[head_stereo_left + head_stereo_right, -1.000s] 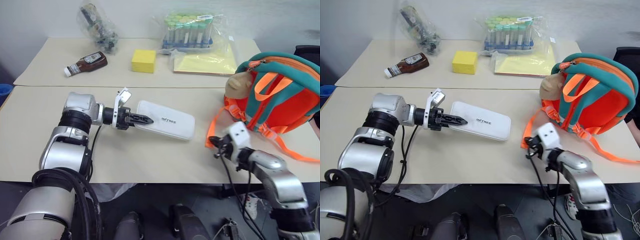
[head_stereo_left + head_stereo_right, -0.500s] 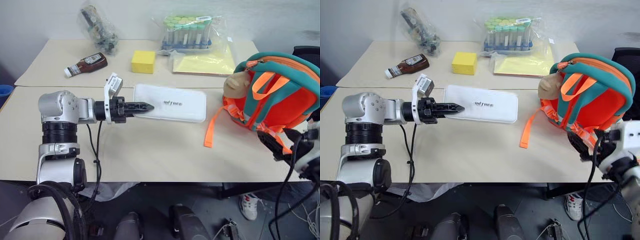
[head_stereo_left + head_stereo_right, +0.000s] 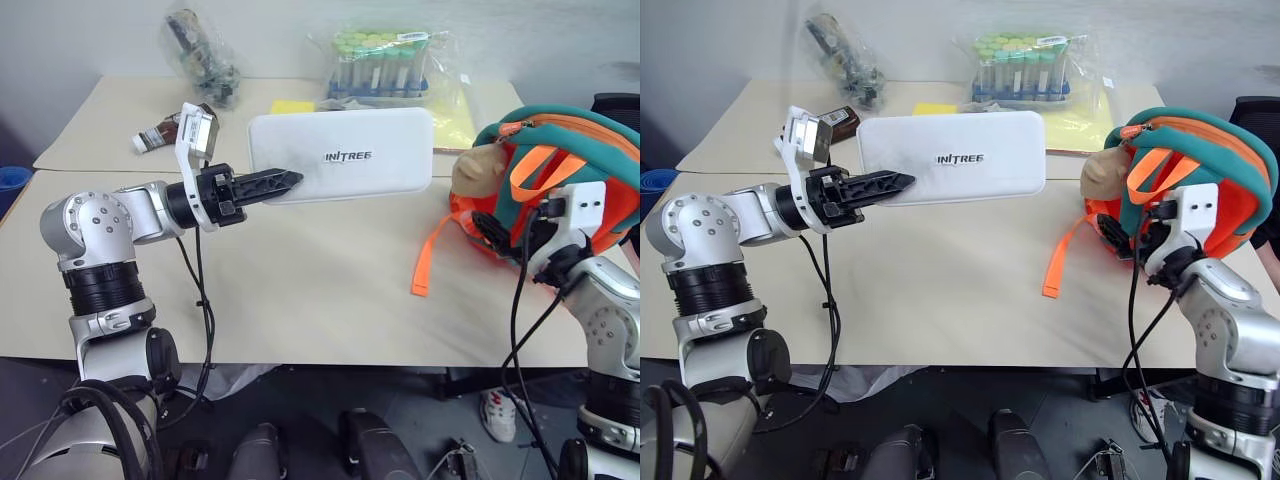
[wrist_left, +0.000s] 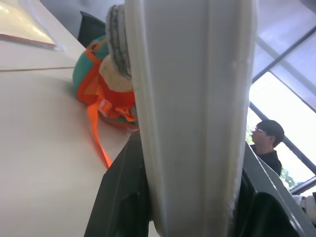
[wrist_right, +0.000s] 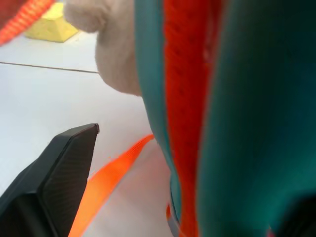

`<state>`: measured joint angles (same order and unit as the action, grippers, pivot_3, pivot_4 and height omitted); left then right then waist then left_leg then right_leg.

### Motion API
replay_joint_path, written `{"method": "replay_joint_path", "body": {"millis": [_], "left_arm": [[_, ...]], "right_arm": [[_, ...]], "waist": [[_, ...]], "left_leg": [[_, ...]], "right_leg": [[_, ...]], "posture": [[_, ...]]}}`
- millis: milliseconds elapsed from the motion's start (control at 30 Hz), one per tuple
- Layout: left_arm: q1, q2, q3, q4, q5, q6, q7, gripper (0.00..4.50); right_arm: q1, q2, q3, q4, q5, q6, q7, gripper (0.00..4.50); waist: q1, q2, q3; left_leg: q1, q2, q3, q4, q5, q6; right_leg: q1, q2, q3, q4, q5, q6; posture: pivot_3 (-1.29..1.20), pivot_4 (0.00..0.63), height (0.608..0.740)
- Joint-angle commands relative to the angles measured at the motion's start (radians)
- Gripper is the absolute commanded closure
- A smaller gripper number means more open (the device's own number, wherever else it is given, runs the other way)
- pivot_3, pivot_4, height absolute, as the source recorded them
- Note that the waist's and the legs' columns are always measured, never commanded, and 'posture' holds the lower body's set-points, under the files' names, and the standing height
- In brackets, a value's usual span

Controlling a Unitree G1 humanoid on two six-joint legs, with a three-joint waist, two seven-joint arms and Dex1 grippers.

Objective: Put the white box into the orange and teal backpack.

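The box [image 3: 342,154] has risen off the table, pinched by the left gripper [image 3: 268,183]. Beside the backpack [image 3: 585,160], the right gripper [image 3: 505,235] gapes, empty; packing remains.

You see an evenly lit indoor scene from the head cameras: soft, bright light falls from above, and the beige tabletop [image 3: 300,290] carries only faint, diffuse shadows. The clear plastic bags [image 3: 200,50] at the far edge catch small glints. In your left wrist view, the flat white plastic case [image 4: 192,113] sits very close and soft-edged, with pale daylight washing out a window [image 4: 281,84] behind. Your right wrist view is heavily blurred on the orange and teal fabric backpack [image 5: 227,118].
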<state>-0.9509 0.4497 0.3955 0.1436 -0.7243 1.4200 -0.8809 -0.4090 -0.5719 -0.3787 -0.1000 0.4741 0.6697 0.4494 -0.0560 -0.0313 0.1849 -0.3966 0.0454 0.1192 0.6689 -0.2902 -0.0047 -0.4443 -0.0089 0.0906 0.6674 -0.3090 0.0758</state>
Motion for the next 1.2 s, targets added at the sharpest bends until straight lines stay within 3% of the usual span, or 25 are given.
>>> {"method": "replay_joint_path", "body": {"millis": [33, 333, 467, 600, 800, 1033, 1200], "left_arm": [[-0.014, 0.012, 0.032, -0.011, -0.038, -0.075, 0.022, 3.08], [-0.026, 0.041, 0.057, 0.029, -0.076, -0.145, 0.057, 3.08], [-0.022, 0.062, 0.025, 0.041, -0.070, -0.181, 0.041, 3.08], [-0.020, 0.104, -0.043, 0.043, -0.057, -0.258, -0.049, 3.08], [-0.023, 0.166, -0.103, 0.029, -0.072, -0.342, -0.188, 3.08], [0.003, 0.167, -0.217, -0.038, -0.045, -0.436, -0.294, 3.08], [0.048, 0.140, -0.352, -0.114, 0.073, -0.616, -0.298, 3.08]], "right_arm": [[-0.026, -0.032, 0.007, -0.002, 0.027, -0.066, 0.094, 1.28], [0.052, -0.089, 0.030, -0.164, 0.171, -0.008, 0.290, 4.46], [0.099, -0.142, 0.010, -0.309, 0.324, 0.090, 0.364, 4.49], [0.175, -0.254, -0.094, -0.464, 0.612, 0.226, 0.443, 4.49], [0.247, -0.454, -0.283, -0.486, 1.018, 0.360, 0.441, 4.49], [0.353, -0.508, -0.333, -0.460, 0.992, 0.369, 0.482, 4.49], [0.424, -0.519, -0.365, -0.439, 0.951, 0.371, 0.551, 4.49]], "waist": [[0.000, 0.000, 0.000], [-0.001, 0.000, 0.000], [0.000, 0.000, 0.000], [0.001, 0.000, 0.000], [0.002, 0.000, 0.000], [0.007, 0.000, 0.000], [0.015, 0.000, 0.000]], "left_leg": [[0.000, 0.000, 0.000, 0.000, 0.000, 0.000], [0.000, 0.002, 0.000, -0.001, 0.001, -0.002], [0.000, 0.001, 0.000, -0.001, 0.001, -0.002], [0.000, 0.002, -0.001, -0.002, 0.001, -0.002], [0.000, 0.001, -0.001, -0.002, 0.002, -0.001], [-0.001, 0.001, -0.003, -0.002, 0.001, 0.001], [-0.002, 0.001, -0.002, 0.000, 0.000, 0.002]], "right_leg": [[0.000, 0.000, 0.000, 0.000, 0.000, 0.000], [0.000, 0.001, -0.001, 0.000, 0.000, 0.000], [0.000, 0.001, -0.001, 0.000, 0.000, 0.000], [0.000, 0.001, -0.001, -0.001, 0.000, 0.000], [0.001, 0.000, -0.001, -0.002, 0.000, 0.000], [0.002, 0.000, -0.002, -0.006, 0.000, 0.000], [0.002, 0.000, -0.001, -0.006, 0.001, 0.001]], "posture": [[0.00, 0.150, 0.740], [0.00, 0.150, 0.740], [0.00, 0.150, 0.740], [0.00, 0.150, 0.740], [0.00, 0.150, 0.740], [0.00, 0.150, 0.740], [0.00, 0.150, 0.740]]}}
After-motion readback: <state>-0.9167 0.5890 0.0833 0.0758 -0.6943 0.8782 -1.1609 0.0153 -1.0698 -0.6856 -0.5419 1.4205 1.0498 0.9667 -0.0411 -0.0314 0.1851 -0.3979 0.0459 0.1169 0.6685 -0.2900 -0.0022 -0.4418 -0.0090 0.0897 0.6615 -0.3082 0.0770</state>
